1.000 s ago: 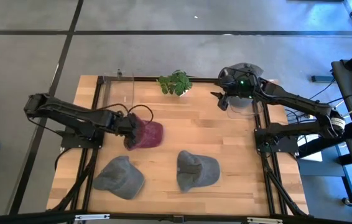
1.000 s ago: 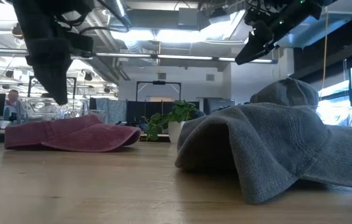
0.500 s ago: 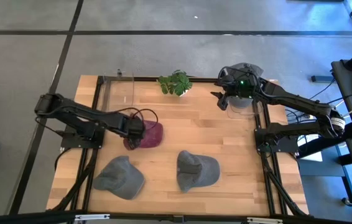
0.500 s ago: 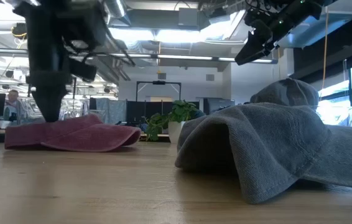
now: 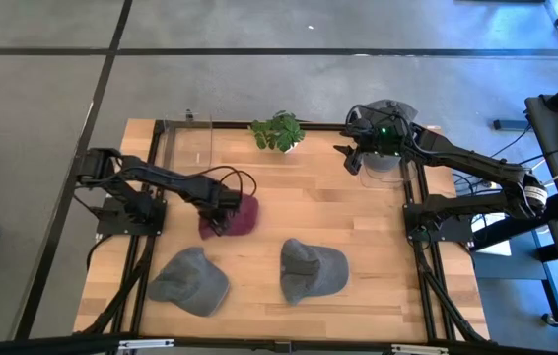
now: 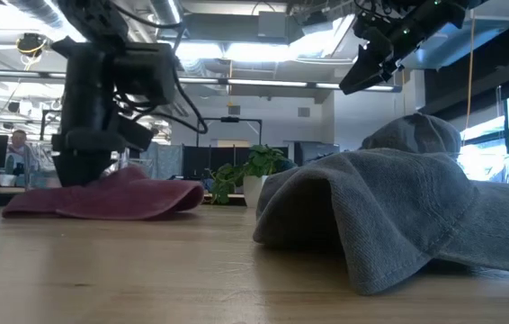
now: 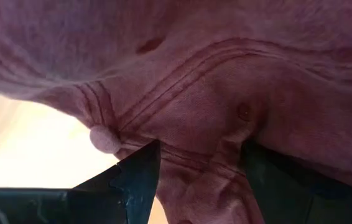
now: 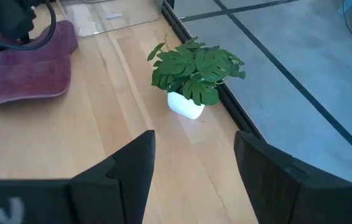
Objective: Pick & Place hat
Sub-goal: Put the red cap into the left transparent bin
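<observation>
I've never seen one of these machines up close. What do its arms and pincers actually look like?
Both arms are dark, slim and jointed, with black cables looping loosely alongside. The left gripper has two flat black fingers, both with smooth inner edges. The right gripper has matching broad black fingers, and a small green light glows on its wrist.
</observation>
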Action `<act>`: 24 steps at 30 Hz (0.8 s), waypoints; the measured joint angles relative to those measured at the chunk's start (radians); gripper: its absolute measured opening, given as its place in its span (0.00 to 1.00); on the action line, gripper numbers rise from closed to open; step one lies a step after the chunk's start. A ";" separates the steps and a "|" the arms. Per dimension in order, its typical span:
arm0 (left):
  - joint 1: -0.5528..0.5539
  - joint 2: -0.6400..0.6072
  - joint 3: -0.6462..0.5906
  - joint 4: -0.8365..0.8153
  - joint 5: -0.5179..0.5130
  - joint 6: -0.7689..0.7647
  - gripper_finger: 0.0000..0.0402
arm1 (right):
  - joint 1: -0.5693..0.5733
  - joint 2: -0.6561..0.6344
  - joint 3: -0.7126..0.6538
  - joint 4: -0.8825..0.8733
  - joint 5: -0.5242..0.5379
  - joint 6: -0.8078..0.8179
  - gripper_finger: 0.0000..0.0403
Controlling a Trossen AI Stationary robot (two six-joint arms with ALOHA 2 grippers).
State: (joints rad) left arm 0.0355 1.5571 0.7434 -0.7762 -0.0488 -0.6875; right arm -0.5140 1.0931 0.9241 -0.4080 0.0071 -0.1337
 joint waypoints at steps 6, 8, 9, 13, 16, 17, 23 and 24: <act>0.000 0.012 0.001 0.011 0.011 0.059 0.47 | 0.000 0.000 0.000 0.000 0.002 -0.003 0.55; -0.001 0.013 0.001 0.018 0.012 0.086 0.41 | 0.000 0.000 0.000 0.000 0.002 -0.004 0.55; -0.001 0.013 0.001 0.022 0.013 0.101 0.38 | 0.000 0.000 0.000 0.000 0.002 -0.005 0.55; -0.002 0.014 0.000 0.031 0.014 0.159 0.27 | 0.000 0.000 0.000 0.000 0.002 -0.007 0.55; -0.001 0.014 -0.001 0.040 0.010 0.220 0.20 | 0.000 0.000 0.000 0.000 0.001 0.000 0.55; -0.001 0.014 -0.001 0.042 0.009 0.234 0.17 | 0.000 0.000 0.000 0.000 -0.004 0.006 0.55; -0.015 0.020 0.044 0.025 -0.025 0.323 0.03 | 0.000 0.000 0.000 -0.001 -0.106 0.080 0.55; -0.020 0.023 0.056 0.027 -0.040 0.338 0.02 | 0.000 0.000 0.000 -0.002 -0.126 0.091 0.55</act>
State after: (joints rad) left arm 0.0159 1.5806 0.7998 -0.7494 -0.0885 -0.3490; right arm -0.5137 1.0931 0.9241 -0.4097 -0.1190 -0.0422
